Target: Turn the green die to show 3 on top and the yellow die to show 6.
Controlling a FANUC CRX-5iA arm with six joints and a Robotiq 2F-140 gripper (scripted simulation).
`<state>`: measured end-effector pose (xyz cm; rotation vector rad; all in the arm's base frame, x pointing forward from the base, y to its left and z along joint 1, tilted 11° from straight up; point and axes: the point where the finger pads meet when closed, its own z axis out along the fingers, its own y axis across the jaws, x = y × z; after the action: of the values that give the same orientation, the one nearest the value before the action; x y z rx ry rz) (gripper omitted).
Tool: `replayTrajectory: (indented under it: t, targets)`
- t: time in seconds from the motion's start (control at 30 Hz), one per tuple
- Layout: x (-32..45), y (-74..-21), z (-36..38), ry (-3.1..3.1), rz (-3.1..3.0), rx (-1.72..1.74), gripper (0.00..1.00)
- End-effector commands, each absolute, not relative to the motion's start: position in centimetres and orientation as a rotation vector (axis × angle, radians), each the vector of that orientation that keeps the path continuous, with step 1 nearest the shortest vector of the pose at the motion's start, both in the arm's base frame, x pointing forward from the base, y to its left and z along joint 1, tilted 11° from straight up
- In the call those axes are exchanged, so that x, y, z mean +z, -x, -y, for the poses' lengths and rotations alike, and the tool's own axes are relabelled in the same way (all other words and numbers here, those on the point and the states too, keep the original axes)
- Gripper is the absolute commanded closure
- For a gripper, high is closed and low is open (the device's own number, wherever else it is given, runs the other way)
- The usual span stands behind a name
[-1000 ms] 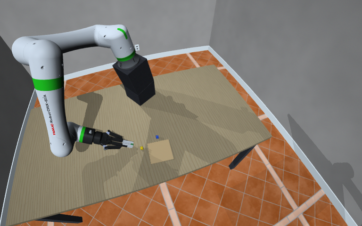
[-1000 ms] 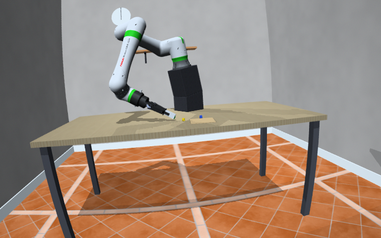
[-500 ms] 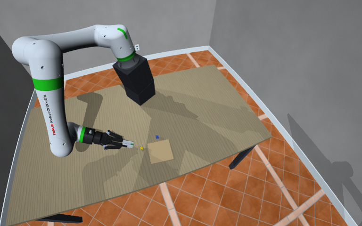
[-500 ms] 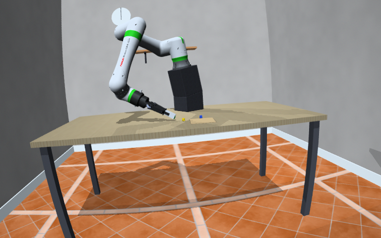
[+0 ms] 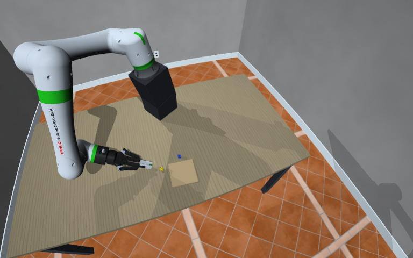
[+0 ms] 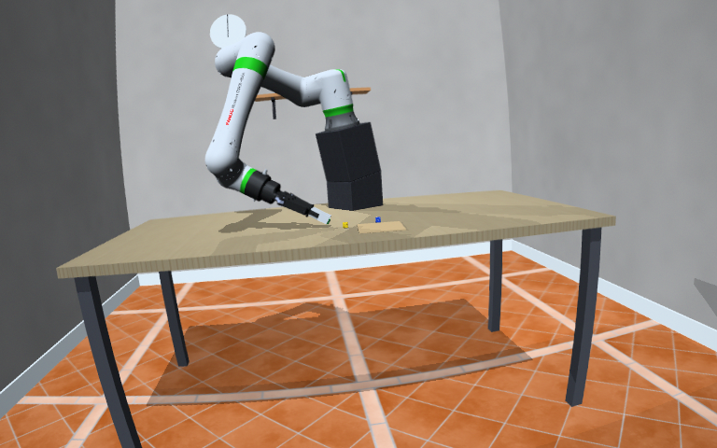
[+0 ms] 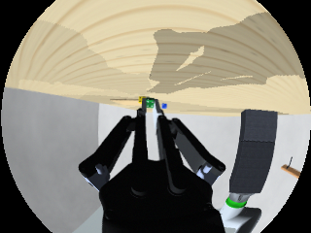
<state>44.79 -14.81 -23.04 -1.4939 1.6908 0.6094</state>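
My gripper (image 5: 149, 165) is shut on the small green die (image 7: 150, 101), held between the fingertips low over the table; a green speck also shows at the tips in the exterior view (image 6: 328, 222). The fingers slant down toward the mat. The yellow die (image 5: 161, 168) lies on the bare table just past the fingertips, left of the tan mat (image 5: 183, 172). It also shows in the exterior view (image 6: 344, 224). The blue die (image 5: 179, 156) lies on the table just beyond the mat's far edge. The die faces are too small to read.
The black robot base block (image 5: 154, 91) stands at the back of the table. The table's front edge (image 5: 170, 209) runs a short way in front of the mat.
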Motion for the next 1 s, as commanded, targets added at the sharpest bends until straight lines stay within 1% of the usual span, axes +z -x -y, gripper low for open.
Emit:
replayTrajectory:
  t: [0.0,0.97]
  targets:
    - [-23.13,-44.80,14.84,1.494,-1.691,0.609,0.93]
    - [-24.09,-44.91,14.99,1.494,-1.691,0.609,0.93]
